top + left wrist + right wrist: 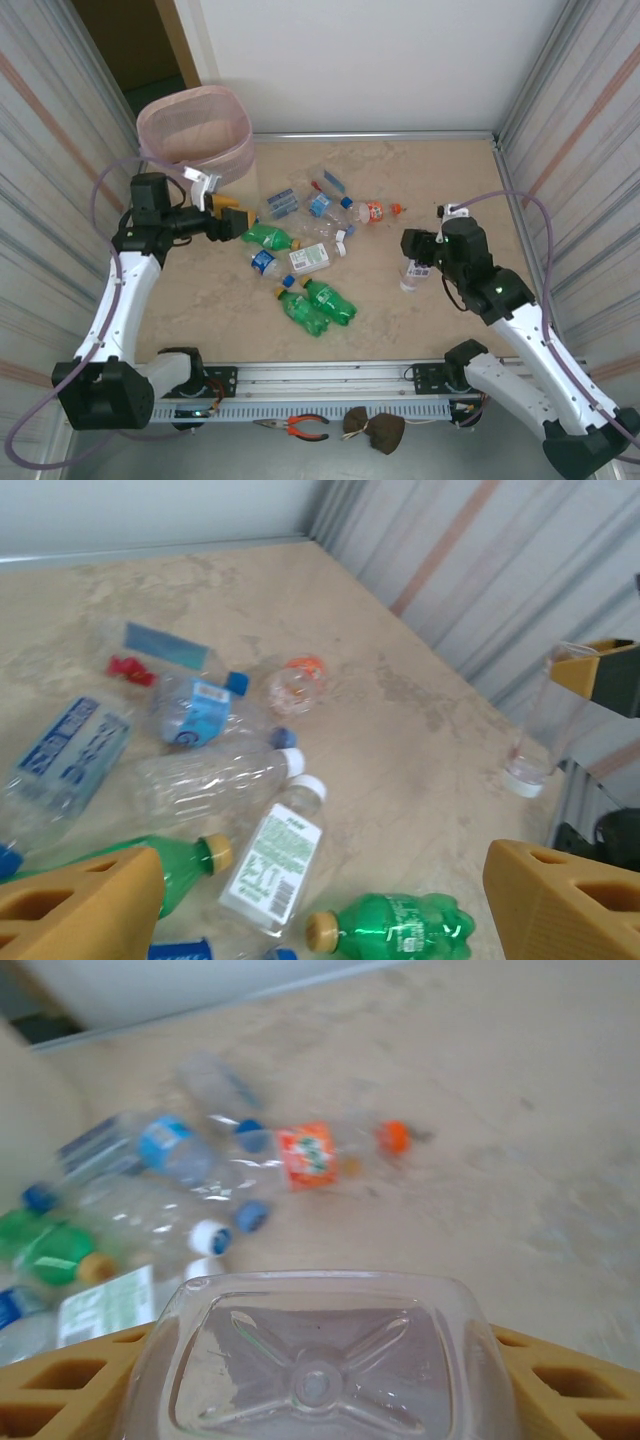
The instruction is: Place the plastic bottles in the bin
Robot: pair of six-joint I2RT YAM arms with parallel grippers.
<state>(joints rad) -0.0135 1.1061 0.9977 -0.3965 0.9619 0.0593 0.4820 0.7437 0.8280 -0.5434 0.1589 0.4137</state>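
— Where's the bin?
— The pink-lined bin [195, 125] stands at the far left corner of the counter [470, 190]. The plastic bottles [305, 258] lie scattered mid-counter: green ones, blue-labelled ones, one with an orange label.
— And the left claw?
— The left claw [232, 222] hangs spread wide just beside the bin, with nothing between its fingers.
— The right?
— The right claw [418, 250] pinches a clear bottle [318, 1360] at its base, with the white cap pointing down.
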